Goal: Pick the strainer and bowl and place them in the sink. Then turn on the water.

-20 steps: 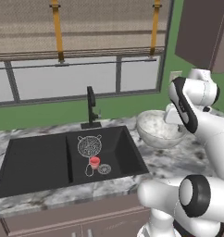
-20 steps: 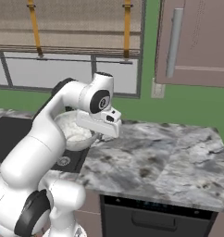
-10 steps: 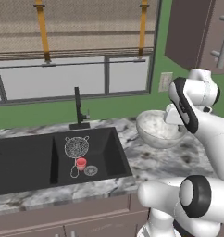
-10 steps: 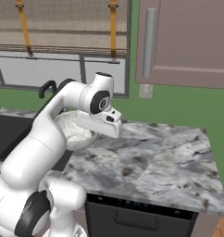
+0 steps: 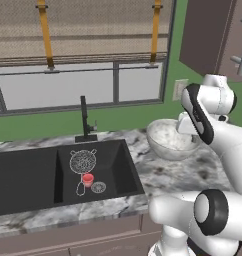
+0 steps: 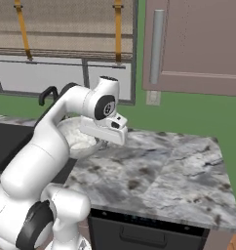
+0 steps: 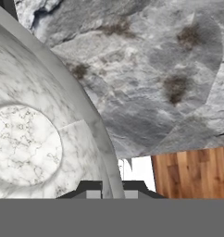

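In the right-hand basin of the sink (image 5: 23, 175), the strainer (image 5: 82, 161) already lay flat, its mesh cup at about eleven o'clock from the drain (image 5: 87, 179) and its wire handle trailing down past the drain toward six, so I judged that half of the placing done. The bowl (image 5: 168, 138) was the piece in hand: from the left base view I saw it up off the marble counter (image 6: 159, 171), at about three o'clock from the sink and well apart from it, tilted slightly as it hung from the wrist. In the hand view the gripper (image 7: 112, 190) had its two dark tips drawn narrow with the bowl's rim wall running up between them, so I read the jaws as pinched on that thin edge; a rim pinch made sense to me because the bowl is far wider than the jaws could span. The bowl's flat base showed at nine o'clock in that view, the counter beyond at one. No stream came from the faucet (image 5: 84, 117), so the water was not yet on. I judged the carry toward the sink came next, and a rim grip could let the bowl swing
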Available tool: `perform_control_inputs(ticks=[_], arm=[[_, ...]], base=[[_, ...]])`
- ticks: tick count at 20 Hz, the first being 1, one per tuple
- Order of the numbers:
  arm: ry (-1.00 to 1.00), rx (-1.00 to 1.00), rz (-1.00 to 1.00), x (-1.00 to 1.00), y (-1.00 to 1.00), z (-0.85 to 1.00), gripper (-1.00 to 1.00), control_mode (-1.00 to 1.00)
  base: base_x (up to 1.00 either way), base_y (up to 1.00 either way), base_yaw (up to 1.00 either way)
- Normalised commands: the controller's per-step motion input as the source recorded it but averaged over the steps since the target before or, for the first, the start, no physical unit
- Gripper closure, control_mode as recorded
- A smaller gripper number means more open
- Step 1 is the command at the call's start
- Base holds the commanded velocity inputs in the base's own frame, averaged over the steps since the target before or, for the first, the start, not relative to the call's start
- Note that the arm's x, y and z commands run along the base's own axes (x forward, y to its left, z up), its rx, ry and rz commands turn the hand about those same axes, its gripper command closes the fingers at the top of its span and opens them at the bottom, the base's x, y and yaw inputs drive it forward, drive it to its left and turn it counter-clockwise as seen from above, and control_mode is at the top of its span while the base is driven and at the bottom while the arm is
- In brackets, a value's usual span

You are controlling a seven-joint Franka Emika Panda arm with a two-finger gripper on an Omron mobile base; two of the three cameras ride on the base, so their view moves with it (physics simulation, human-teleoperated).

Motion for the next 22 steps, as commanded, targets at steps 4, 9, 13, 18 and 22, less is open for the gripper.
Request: perform_control_inputs(ticks=[4, 9, 13, 18, 22], arm=[[0.00, 0.00, 0.00, 0.00, 0.00, 0.00, 1.00, 1.00], [0.00, 0.00, -0.01, 0.41, 0.49, -0.09, 1.00, -1.00], [0.00, 0.00, -0.02, 0.42, 0.62, -0.08, 1.00, -1.00], [0.00, 0.00, 0.00, 0.24, 0.44, -0.15, 1.00, -1.00], [0.00, -0.01, 0.00, 0.20, 0.55, -0.23, 1.00, -1.00]], base=[[0.37, 0.39, 0.00], [0.00, 0.00, 0.00], [0.00, 0.00, 0.00], [0.00, 0.00, 0.00], [0.00, 0.00, 0.00]])
